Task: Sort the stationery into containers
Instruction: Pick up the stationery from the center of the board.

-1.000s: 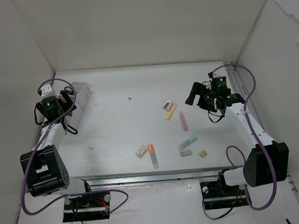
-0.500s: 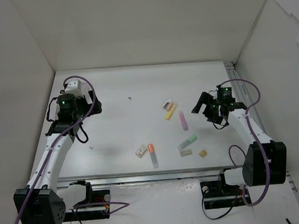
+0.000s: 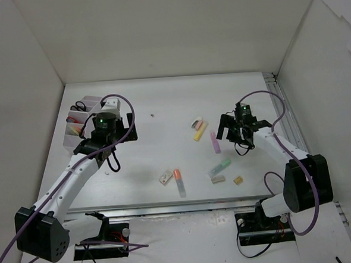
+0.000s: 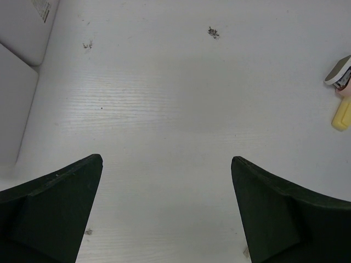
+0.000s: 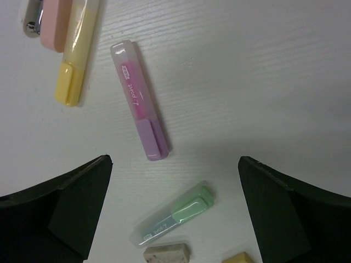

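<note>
Top external: the white organiser [image 3: 74, 127] stands in the far-left corner of the desk [image 3: 162, 102], with some stationery already in it. The loose pieces lie in the right half. The left pincer [image 3: 128, 129] hangs just beside the organiser, and the right pincer [image 3: 228, 134] is over the pink highlighter [image 3: 215, 142].

Left wrist: the left pincer's fingers are spread wide with only bare desk between them, so it carries nothing.

Right wrist: the right pincer is equally wide and empty. The pink highlighter lies lengthwise to its gap, slightly left of centre, with the yellow highlighter [image 5: 77, 60] near and the green highlighter [image 5: 173, 216] below. The pick probably goes best by shifting left, descending astride the barrel's middle and closing gently, clear of the yellow one.
</note>
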`<state>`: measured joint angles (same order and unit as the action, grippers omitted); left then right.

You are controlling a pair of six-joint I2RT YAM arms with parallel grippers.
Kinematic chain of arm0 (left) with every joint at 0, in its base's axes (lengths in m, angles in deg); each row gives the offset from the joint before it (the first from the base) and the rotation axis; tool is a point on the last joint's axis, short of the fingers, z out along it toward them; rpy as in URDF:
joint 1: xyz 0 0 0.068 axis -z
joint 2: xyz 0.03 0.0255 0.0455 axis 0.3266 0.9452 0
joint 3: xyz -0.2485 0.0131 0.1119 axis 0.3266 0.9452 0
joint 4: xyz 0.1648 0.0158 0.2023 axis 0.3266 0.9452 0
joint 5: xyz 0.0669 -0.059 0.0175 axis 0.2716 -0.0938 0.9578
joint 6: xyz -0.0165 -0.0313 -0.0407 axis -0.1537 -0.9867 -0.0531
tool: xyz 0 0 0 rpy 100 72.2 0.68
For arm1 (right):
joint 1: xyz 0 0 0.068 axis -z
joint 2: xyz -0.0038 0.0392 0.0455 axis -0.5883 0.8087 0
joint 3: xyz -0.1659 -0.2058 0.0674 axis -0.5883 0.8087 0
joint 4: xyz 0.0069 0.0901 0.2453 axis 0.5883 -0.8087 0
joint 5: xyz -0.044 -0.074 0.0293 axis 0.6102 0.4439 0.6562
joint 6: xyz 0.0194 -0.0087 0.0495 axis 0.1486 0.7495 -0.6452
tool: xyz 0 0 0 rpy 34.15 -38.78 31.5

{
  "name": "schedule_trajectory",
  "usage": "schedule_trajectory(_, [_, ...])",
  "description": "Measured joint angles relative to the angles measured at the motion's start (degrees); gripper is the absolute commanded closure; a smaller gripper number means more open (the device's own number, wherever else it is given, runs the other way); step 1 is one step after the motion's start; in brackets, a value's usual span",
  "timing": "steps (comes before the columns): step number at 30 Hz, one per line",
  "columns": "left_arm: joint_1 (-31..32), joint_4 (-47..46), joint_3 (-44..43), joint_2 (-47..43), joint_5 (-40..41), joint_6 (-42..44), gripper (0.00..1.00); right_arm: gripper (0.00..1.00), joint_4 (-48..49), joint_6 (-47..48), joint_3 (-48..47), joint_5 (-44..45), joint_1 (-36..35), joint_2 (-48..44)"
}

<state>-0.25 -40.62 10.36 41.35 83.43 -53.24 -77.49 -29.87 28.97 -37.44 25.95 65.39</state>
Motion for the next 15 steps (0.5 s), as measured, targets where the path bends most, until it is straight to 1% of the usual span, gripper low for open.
schedule_trajectory(4, [2.82,-0.07,-0.55,1.25,2.82,-0.79,0.01,0.04,-2.75,3.3,-4.66,5.35,-3.37,2.97])
schedule_trajectory(8, [4.15,0.02,-1.46,2.56,5.07,-0.87,0.0,0.04,-7.78,8.04,-12.28,8.39,-5.77,7.72])
schedule_trajectory(12, [4.68,0.04,-3.48,4.37,6.95,-0.39,0.01,0.06,-12.94,13.0,-19.67,9.66,-7.89,13.29])
schedule_trajectory(15, [4.76,-0.02,-4.66,5.35,7.87,0.63,0.01,0.08,-17.29,14.84,-23.76,9.92,-9.16,16.61])
